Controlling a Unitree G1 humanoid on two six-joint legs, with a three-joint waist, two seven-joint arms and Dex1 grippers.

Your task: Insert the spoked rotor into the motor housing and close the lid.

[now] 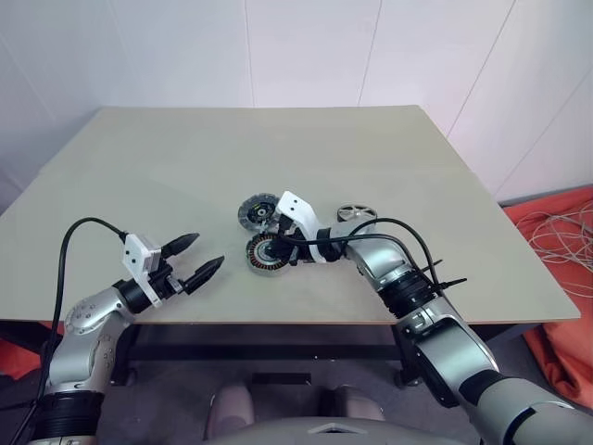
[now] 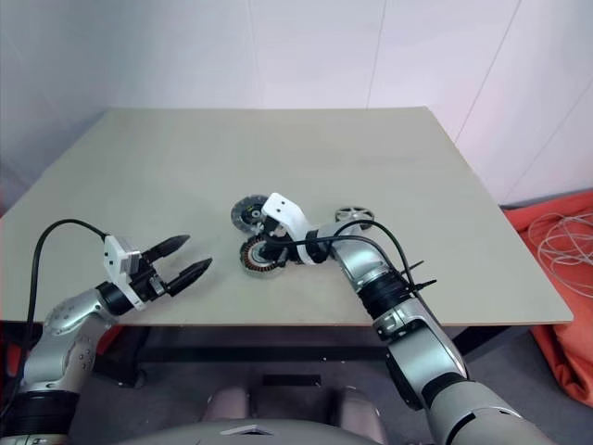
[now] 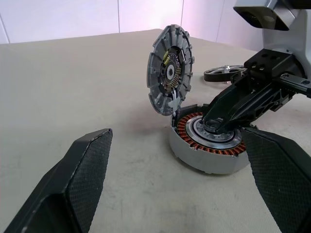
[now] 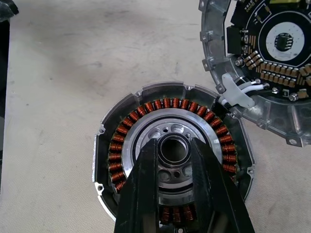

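Observation:
The motor housing, a round disc with copper windings around a silver centre, lies flat near the table's front middle. Its lid, a ridged silver-grey disc, stands tilted up, joined to the housing's far edge. The spoked rotor lies flat on the table to the right, behind my right arm. My right gripper points down onto the housing's centre, fingers narrowly apart and closed on a small dark ring at the hub. My left gripper hovers open to the left of the housing, holding nothing.
The beige table has bare surface to the left and behind the parts. An orange cloth with white cable lies on the floor to the right of the table. A black cable loops over my right forearm.

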